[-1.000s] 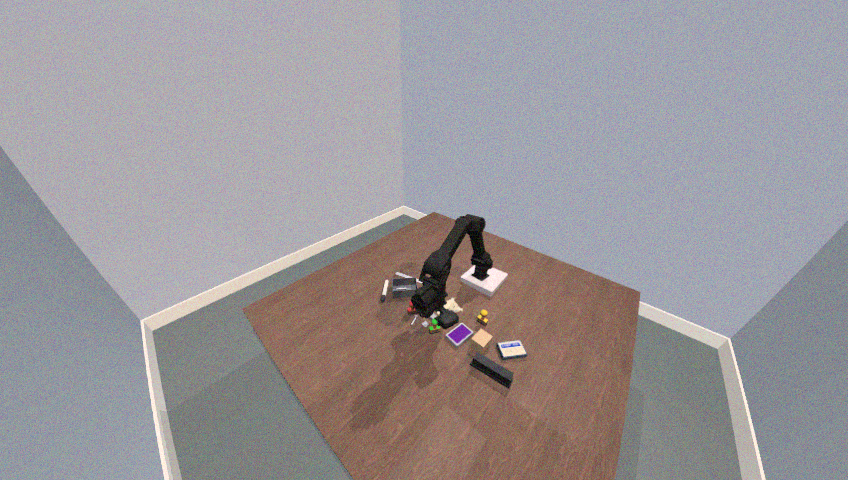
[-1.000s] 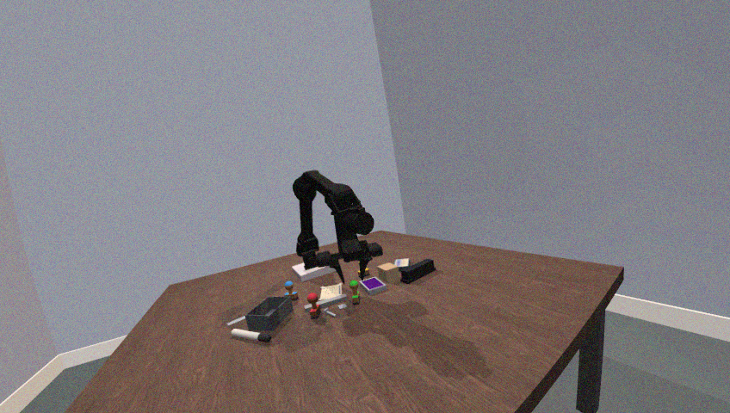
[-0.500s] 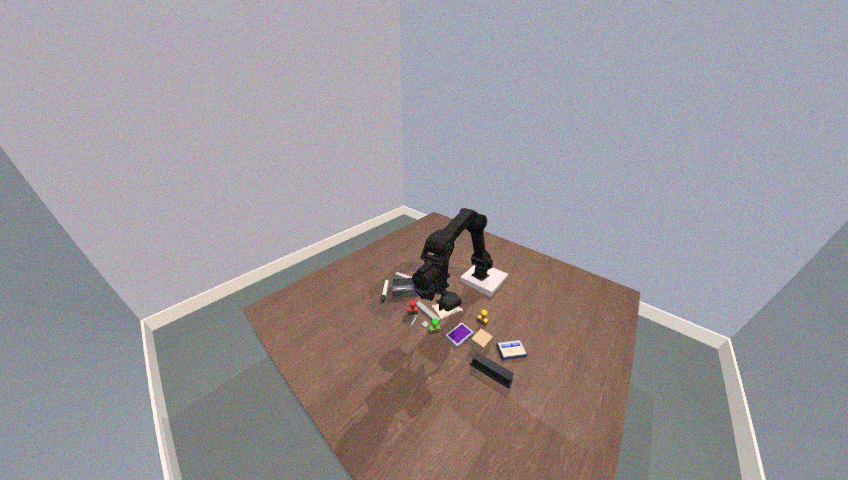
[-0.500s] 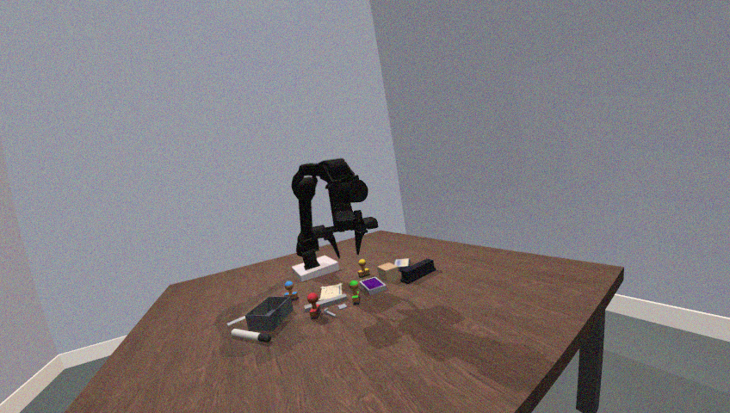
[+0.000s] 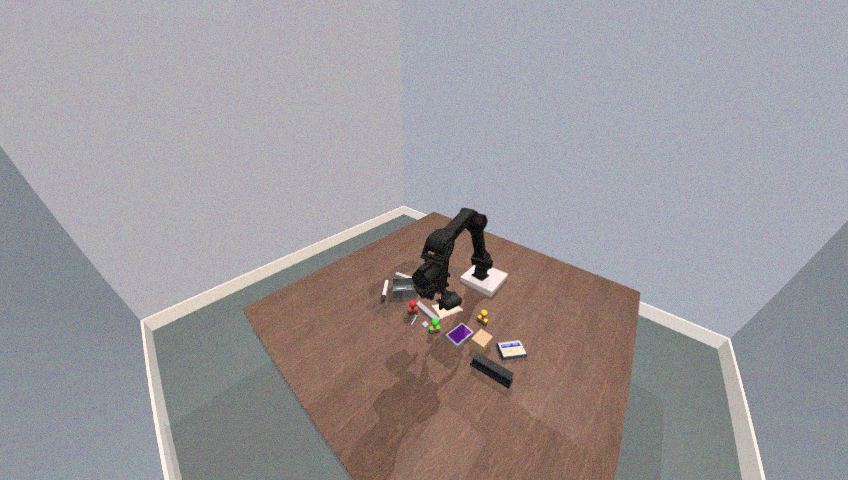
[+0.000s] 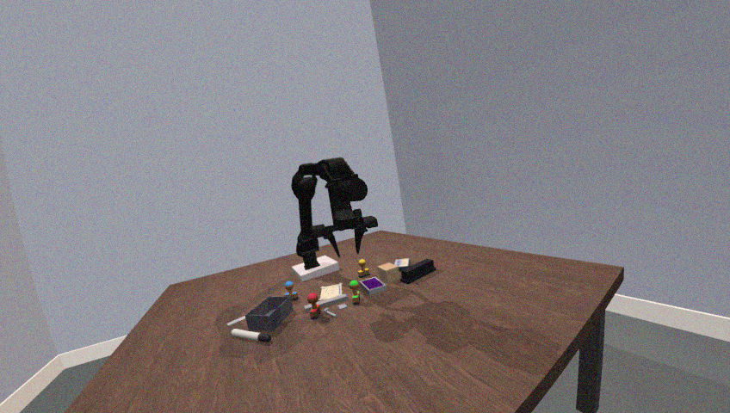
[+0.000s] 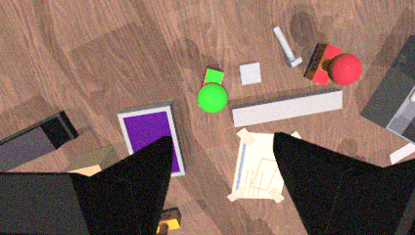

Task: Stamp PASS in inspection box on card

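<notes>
The pincer [image 6: 349,255] [image 7: 223,142] hangs above the bench [image 6: 460,327], fingers well parted, nothing between them! Across the wrist view, left to right: purple ink pad [image 5: 459,334] [image 6: 372,284] [image 7: 149,132], green-knobbed stamp [image 5: 435,324] [image 6: 354,292] [image 7: 212,97] upright on the bench, taped card [image 5: 446,311] [image 6: 330,292] [image 7: 254,171], then red-knobbed stamp [image 5: 412,307] [image 6: 313,305] [image 7: 344,69].

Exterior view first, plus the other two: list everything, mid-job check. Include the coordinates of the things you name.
Stamps: four; green [image 5: 435,324] [image 6: 355,292] [image 7: 212,98], red [image 5: 412,306] [image 6: 313,301] [image 7: 345,70], yellow [image 5: 483,316] [image 6: 362,268] [image 7: 168,226], blue [image 6: 289,286]; around card
Card [image 5: 449,312] [image 6: 330,292] [image 7: 259,171]: one, cream, taped down
Ink pad [image 5: 459,334] [image 6: 373,284] [image 7: 149,129]: one, purple, near green stamp
Bar [image 5: 427,310] [image 6: 327,302] [image 7: 289,109], square [image 5: 424,324] [image 6: 343,305] [image 7: 251,73], pin [image 5: 414,320] [image 6: 330,312] [image 7: 285,45]: one each, pale grey, between red and green
Bin [image 5: 394,290] [image 6: 258,321] [image 7: 387,98]: one, dark grey, beyond red
Marker [image 5: 385,288] [image 6: 247,335], strip [image 5: 403,275] [image 6: 236,320] [image 7: 402,153]: one each, white, beside bin
Block [image 5: 482,337] [image 6: 387,272] [image 7: 88,170]: one, tan, beside pad
Box [image 5: 512,349] [image 6: 402,262]: one, blue-cream, past block
Holder [image 5: 490,369] [image 6: 417,271] [image 7: 29,142]: one, black, near block
Table [image 5: 333,321] [image 6: 460,368] [image 7: 98,29]: one, brown, underneath
Arm [image 5: 437,243] [image 6: 305,204]: one, black, on white base [image 5: 496,279] [image 6: 330,264]
Pincer [image 5: 441,297] [image 6: 348,254] [image 7: 223,142]: one, black, open above table
</notes>
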`<action>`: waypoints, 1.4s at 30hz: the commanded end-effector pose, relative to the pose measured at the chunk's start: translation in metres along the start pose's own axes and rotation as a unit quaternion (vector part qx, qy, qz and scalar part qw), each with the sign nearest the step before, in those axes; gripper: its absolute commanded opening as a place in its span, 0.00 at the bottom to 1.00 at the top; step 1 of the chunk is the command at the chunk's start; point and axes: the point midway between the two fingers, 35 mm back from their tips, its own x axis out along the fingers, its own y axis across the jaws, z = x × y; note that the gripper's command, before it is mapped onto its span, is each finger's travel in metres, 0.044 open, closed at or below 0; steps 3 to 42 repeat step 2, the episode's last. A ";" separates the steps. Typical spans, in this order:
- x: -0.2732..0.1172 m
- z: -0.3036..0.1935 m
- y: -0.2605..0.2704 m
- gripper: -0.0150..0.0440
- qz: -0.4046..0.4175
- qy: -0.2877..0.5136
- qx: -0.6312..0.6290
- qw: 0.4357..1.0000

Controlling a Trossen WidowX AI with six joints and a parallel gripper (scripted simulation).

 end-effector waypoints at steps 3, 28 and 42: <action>0.000 0.000 0.000 0.69 0.000 0.000 0.000 1.000; 0.000 0.000 0.000 0.69 0.000 0.000 0.000 1.000; 0.000 0.000 0.000 0.69 0.000 0.000 0.000 1.000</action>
